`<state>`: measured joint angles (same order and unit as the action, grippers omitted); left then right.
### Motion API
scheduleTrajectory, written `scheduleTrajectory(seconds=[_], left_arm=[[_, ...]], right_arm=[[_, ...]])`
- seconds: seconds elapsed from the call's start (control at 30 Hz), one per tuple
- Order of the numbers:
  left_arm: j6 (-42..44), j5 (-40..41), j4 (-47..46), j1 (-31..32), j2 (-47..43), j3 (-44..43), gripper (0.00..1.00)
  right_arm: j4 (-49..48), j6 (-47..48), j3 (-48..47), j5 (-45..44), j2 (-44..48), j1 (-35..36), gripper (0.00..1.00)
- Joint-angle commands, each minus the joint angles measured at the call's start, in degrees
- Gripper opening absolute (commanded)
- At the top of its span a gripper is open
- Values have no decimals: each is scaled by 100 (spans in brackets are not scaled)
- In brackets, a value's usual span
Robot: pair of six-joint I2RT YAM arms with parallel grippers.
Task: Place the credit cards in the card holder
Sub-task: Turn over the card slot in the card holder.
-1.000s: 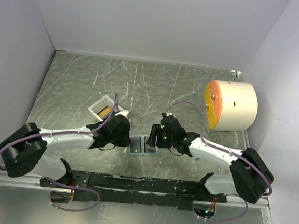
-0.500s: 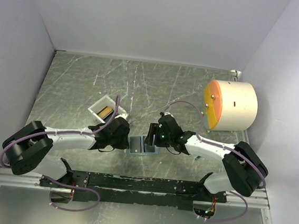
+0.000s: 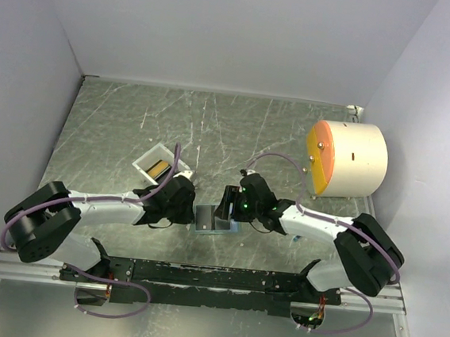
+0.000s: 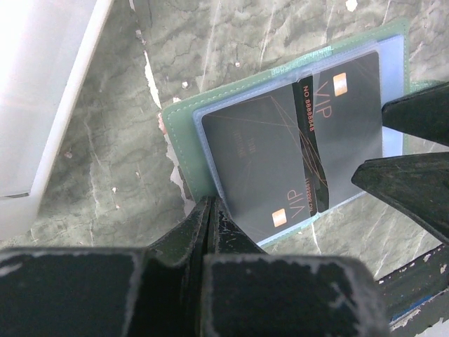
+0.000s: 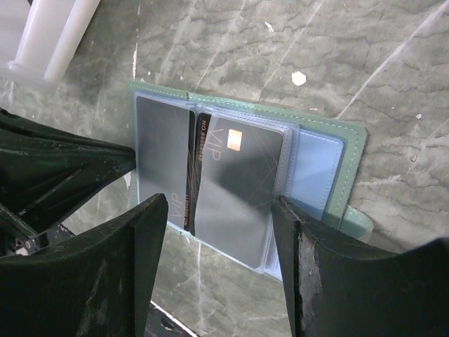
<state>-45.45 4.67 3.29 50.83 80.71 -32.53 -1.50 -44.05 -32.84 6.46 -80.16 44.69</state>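
Note:
The card holder (image 3: pixel 204 220) lies open on the table between my two grippers, sage-green outside (image 4: pixel 181 128) and light blue inside (image 5: pixel 312 165). Two black credit cards sit in its pockets side by side: one (image 4: pixel 256 158) on the left half, one (image 4: pixel 349 130) on the right half; both (image 5: pixel 163 144) (image 5: pixel 238 179) show in the right wrist view too. My left gripper (image 4: pixel 210 205) is shut, its tips resting at the holder's left edge with nothing between them. My right gripper (image 5: pixel 216 210) hovers open over the right-hand card. A yellow-orange card (image 3: pixel 159 168) lies in the tray.
A shallow white tray (image 3: pixel 143 161) stands just behind my left gripper; its wall (image 4: pixel 42 91) is close to the holder. A white drum with an orange face (image 3: pixel 345 159) stands at the back right. Walls close in the table on three sides.
My right gripper has opened wider over the holder. My left gripper is still shut at the holder's left edge. Both arms shifted slightly.

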Motion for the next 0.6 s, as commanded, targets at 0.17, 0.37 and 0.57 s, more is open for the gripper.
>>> scheduleTrajectory(seconds=[0.17, 0.37, 0.57], left_arm=[[-70, -151, -303, -4, 192, 116, 7], [-82, -196, -395, -11, 197, 129, 7], [-120, -322, -496, -4, 294, 141, 7]], right_arm=[[-457, -270, 33, 612, 331, 23, 62], [-575, -318, -12, 764, 407, 23, 61], [-799, -433, 38, 965, 335, 23, 62]])
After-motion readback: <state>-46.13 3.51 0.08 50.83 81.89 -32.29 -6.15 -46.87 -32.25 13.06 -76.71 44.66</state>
